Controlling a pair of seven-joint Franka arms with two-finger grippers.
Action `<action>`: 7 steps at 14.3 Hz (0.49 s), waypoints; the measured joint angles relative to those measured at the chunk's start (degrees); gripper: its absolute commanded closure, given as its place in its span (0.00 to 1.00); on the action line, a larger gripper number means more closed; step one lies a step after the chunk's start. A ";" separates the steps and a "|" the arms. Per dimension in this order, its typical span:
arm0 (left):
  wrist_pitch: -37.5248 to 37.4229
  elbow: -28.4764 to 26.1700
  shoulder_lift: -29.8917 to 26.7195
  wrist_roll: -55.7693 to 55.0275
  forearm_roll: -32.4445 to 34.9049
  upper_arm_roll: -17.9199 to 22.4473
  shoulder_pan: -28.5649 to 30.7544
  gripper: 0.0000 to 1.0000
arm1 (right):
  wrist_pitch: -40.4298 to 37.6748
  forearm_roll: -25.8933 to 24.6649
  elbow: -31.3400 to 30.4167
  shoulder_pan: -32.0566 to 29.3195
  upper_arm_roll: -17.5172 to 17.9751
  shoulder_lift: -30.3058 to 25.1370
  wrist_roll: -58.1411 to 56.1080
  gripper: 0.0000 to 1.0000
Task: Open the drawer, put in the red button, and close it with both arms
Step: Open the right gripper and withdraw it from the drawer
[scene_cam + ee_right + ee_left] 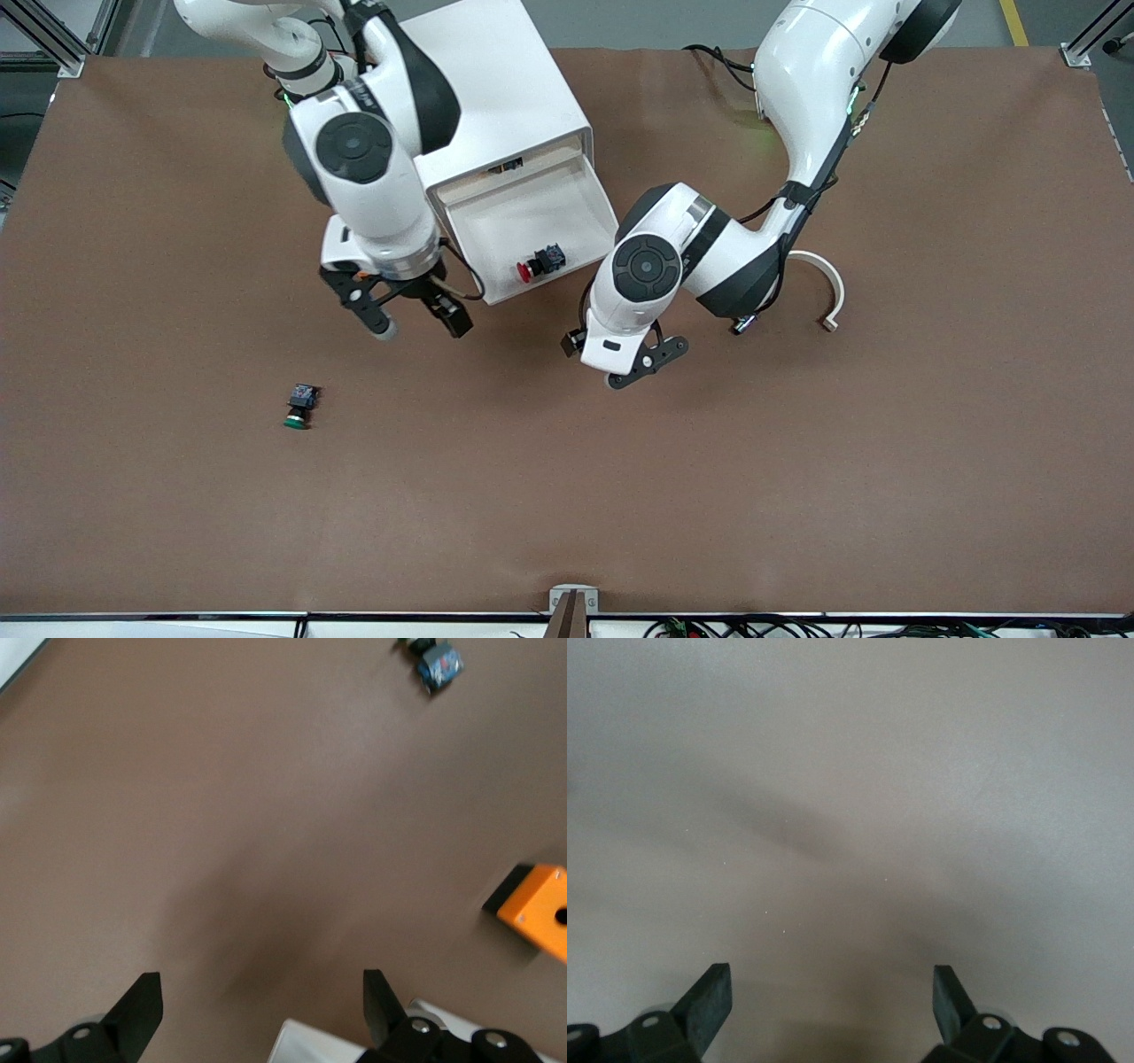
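The white cabinet (505,80) has its drawer (514,213) pulled out. The red button (540,262) lies on its side inside the drawer, close to the low front. My right gripper (422,330) hangs open and empty over the brown table, beside the drawer's front corner toward the right arm's end; a white corner of the drawer (354,1047) shows by the right gripper (263,992). My left gripper (642,363) is open and empty over bare table by the drawer's other front corner. In the left wrist view the left gripper (833,992) has only table surface between its fingers.
A green-capped button (299,406) lies on the table nearer the front camera, toward the right arm's end; it also shows as the green button (438,660). An orange block (536,912) sits near the right gripper. A white curved piece (831,288) lies under the left arm.
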 measured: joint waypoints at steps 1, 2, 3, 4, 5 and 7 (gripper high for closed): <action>0.20 -0.08 0.00 0.00 0.21 0.00 -0.32 0.00 | -0.03 0.31 0.00 -1.43 -0.01 -0.23 -3.79 0.00; 0.72 -0.16 0.00 0.00 0.69 0.01 -0.71 0.00 | -0.34 0.56 0.00 -2.86 -0.03 -0.48 -7.83 0.00; 1.31 -0.26 0.00 -0.01 1.46 0.02 -1.13 0.00 | -1.13 0.80 0.00 -4.45 -0.04 -0.80 -11.68 0.00; 1.74 -0.40 0.00 -0.07 1.94 0.03 -1.65 0.00 | -1.89 1.02 0.00 -6.25 -0.05 -1.21 -15.83 0.00; 1.97 -0.64 0.00 -0.10 2.05 0.04 -2.26 0.00 | -2.49 1.15 0.01 -8.11 -0.09 -1.65 -20.03 0.00; 2.09 -1.19 0.00 -0.24 2.11 0.06 -3.54 0.00 | -3.44 1.27 0.01 -11.96 -0.13 -2.61 -27.75 0.00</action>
